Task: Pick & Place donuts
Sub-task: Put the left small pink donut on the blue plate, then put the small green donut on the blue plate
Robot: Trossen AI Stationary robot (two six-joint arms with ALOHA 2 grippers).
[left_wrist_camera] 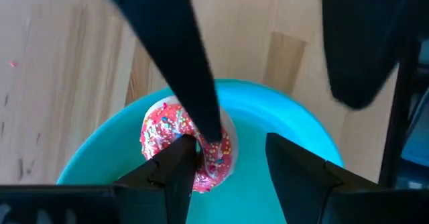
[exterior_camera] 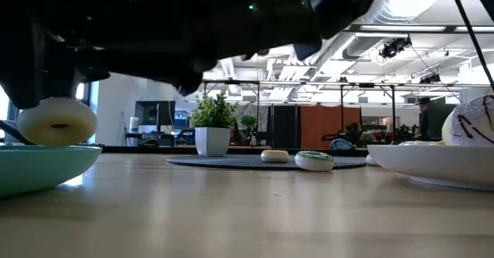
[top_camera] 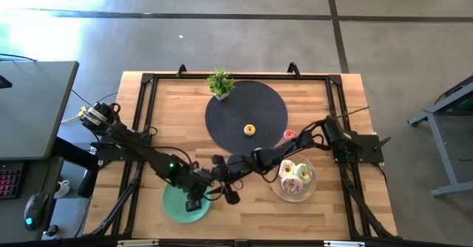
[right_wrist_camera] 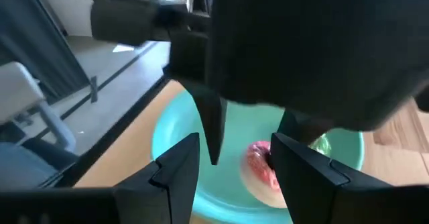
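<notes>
A pink-iced sprinkled donut [left_wrist_camera: 167, 127] is tilted and raised above the teal plate [top_camera: 174, 206]. It also shows in the low view [exterior_camera: 58, 123]. My left gripper [top_camera: 194, 200] hangs open over this plate, pointing down. One fingertip [left_wrist_camera: 179, 158] stands at the donut's near rim and the other over bare plate. My right gripper [top_camera: 230, 195] reaches in from the table's right and is open and empty [right_wrist_camera: 234, 147] just above the same plate. One of its fingers [left_wrist_camera: 201, 110] crosses in front of the donut's hole in the left wrist view. My left gripper has one fingertip [left_wrist_camera: 179, 158] over the rim of the pink donut [left_wrist_camera: 201, 177], coming from above. The donut is lifted above the teal plate.
A black round mat [top_camera: 236, 110] holds a small yellow donut [top_camera: 249, 129] and a potted plant [top_camera: 220, 84] at its far edge. A small pink donut [top_camera: 289, 134] lies by the mat's right rim. A white plate [top_camera: 275, 189] at the near right holds several donuts.
</notes>
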